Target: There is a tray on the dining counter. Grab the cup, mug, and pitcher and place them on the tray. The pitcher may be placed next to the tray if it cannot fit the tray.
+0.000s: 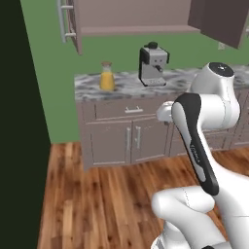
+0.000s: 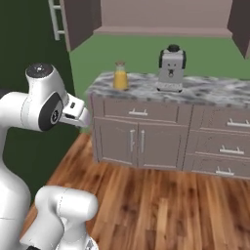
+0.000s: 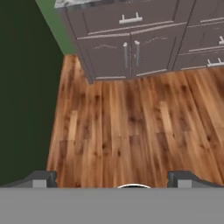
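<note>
The room came first: a green wall, a wooden floor (image 3: 131, 127), and a run of grey cabinets (image 1: 121, 136) under a marble-veined counter (image 2: 215, 88). The robot's base sat back on the floorboards, well apart from that counter, with open floor between. On the counter stood a coffee machine (image 1: 153, 64), and just to its left the pitcher (image 1: 107, 77), upright, cork on top, orange liquid inside, close to the counter's left end.

And here's the relation that mattered: the pitcher lay ahead of and above the gripper (image 3: 112, 178), across the stretch of floor. Its long axis ran straight up, so I'd judge a level, side-on approach to its body would suit, once the base had closed the distance.

The arm was folded up tight over its base, elbow high, forearm tucked in, the hand tipped forward and down so its camera looked at floorboards and cabinet doors. The finger tips (image 3: 41, 178) sat at the far edges of the hand view, spread as wide as they go, nothing between them but bare floor.
</note>
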Tool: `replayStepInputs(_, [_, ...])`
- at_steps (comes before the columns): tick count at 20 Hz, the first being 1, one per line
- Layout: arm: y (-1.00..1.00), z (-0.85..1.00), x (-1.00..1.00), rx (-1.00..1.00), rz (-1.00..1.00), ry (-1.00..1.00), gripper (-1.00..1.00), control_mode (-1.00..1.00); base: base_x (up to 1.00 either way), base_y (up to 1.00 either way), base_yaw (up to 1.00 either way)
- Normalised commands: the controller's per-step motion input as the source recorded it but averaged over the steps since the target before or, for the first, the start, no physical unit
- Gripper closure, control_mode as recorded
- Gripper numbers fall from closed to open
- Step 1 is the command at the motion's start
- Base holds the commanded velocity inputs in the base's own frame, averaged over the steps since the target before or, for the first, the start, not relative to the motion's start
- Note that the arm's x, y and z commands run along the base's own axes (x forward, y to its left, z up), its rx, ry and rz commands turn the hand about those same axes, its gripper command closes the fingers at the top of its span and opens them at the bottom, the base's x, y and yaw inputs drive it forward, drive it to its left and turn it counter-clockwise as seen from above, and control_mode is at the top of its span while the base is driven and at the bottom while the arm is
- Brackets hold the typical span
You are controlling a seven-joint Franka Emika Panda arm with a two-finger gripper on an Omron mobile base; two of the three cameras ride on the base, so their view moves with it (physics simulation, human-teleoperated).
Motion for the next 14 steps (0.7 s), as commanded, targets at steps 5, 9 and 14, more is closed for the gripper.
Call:
replayStepInputs(5, [0.00,0.00,0.00,0.00,0.00,0.00,-1.00,1.00,0.99,-0.22,0.00])
replayStepInputs(9, [0.00,0.00,0.00,0.00,0.00,0.00,-1.00,1.00,0.98,-0.15,0.00])
replayStepInputs(14, [0.00,0.00,0.00,0.00,0.00,0.00,-1.00,1.00,0.92,-0.14,0.00])
